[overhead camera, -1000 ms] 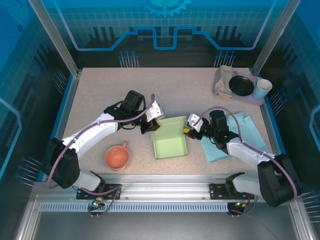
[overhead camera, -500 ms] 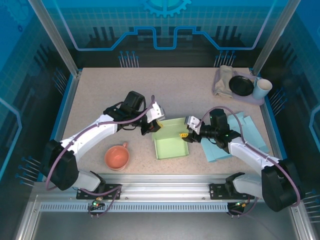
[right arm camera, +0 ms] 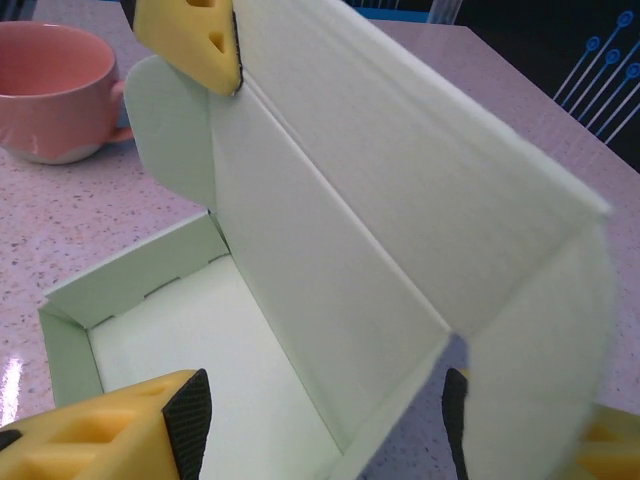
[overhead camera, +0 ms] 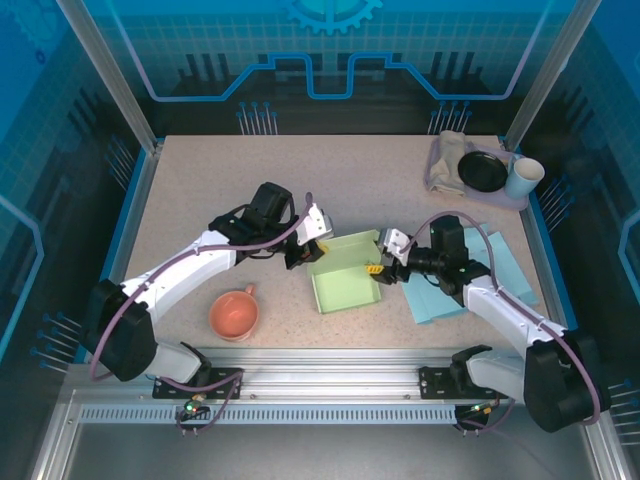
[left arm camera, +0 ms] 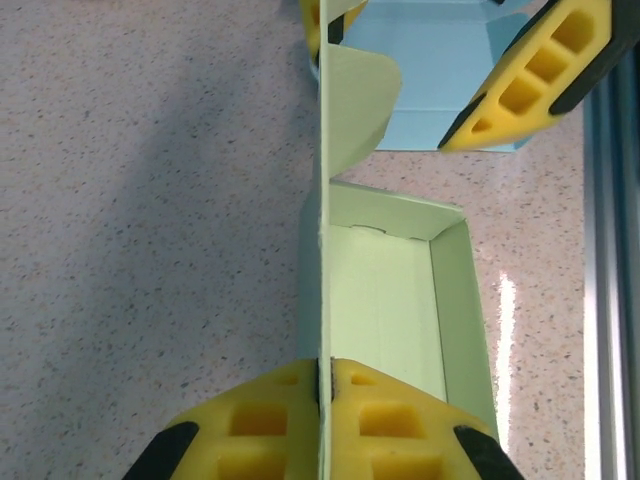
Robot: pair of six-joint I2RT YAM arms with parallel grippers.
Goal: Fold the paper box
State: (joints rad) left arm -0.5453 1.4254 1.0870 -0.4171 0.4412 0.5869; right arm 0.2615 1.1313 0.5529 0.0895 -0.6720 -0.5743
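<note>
The light green paper box [overhead camera: 346, 290] lies in the middle of the table with its lid [overhead camera: 348, 250] raised. My left gripper [overhead camera: 306, 246] is shut on the lid's left edge. In the left wrist view its yellow fingers [left arm camera: 250, 425] pinch the thin panel [left arm camera: 323, 250] edge-on, at the left gripper [left arm camera: 323, 378]. My right gripper [overhead camera: 383, 258] stands open at the box's right end. In the right wrist view the lid [right arm camera: 400, 180] rises between the spread fingers [right arm camera: 110, 435] of the right gripper [right arm camera: 350, 430], and the lid's near panel hides most of the right finger.
A pink cup [overhead camera: 234, 315] sits near the front left of the box. Flat blue paper sheets [overhead camera: 475, 275] lie under my right arm. At the back right corner are a black plate [overhead camera: 483, 172], a light blue cup [overhead camera: 523, 178] and a cloth [overhead camera: 447, 155].
My right gripper's jaws have spread wider and it has drawn slightly right. The box has shifted a little right. The left gripper keeps its grip on the lid.
</note>
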